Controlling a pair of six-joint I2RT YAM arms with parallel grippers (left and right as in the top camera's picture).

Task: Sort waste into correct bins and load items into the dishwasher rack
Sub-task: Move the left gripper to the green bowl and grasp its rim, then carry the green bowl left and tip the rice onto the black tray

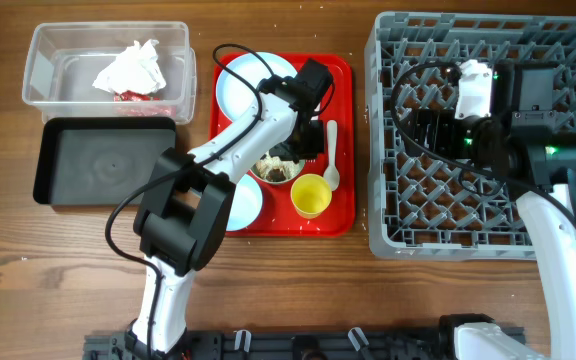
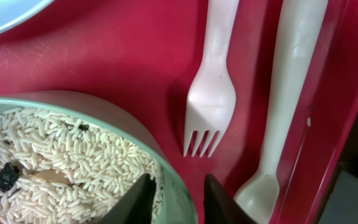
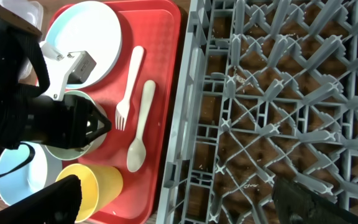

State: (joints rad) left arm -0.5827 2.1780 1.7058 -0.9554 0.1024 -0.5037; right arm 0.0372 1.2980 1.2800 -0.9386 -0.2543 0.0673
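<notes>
The rack (image 1: 383, 150), the biggest thing, stands on the right arm's side. The right gripper (image 3: 179, 202) hangs over it with its jaws wide apart and nothing between them, well apart from any dish. The red tray (image 1: 345, 90) lies in the middle of the table and carries all the dishes. The two bins, the clear tub (image 1: 43, 60) and the black tray (image 1: 108, 160), stand beyond it on the left arm's side. The next move turns on the green bowl (image 2: 173, 180), which sits on the red tray directly under the left gripper (image 2: 182, 202). Its rim runs up between the two fingertips, one inside over the food and one outside over the tray. The jaws stand narrow around this rim, but the wrist view does not show whether they already press on it. The bowl is round, so it has no long axis to line up with, and the grip goes across the thin wall. The left arm is clearly the nearer one. The rice and dark scraps (image 2: 55, 155) fill the bowl, so it probably goes to a bin first, away from the rack, and it must stay level on the way. The fork (image 2: 207, 106) lies just beside the outer finger, not touching it.
</notes>
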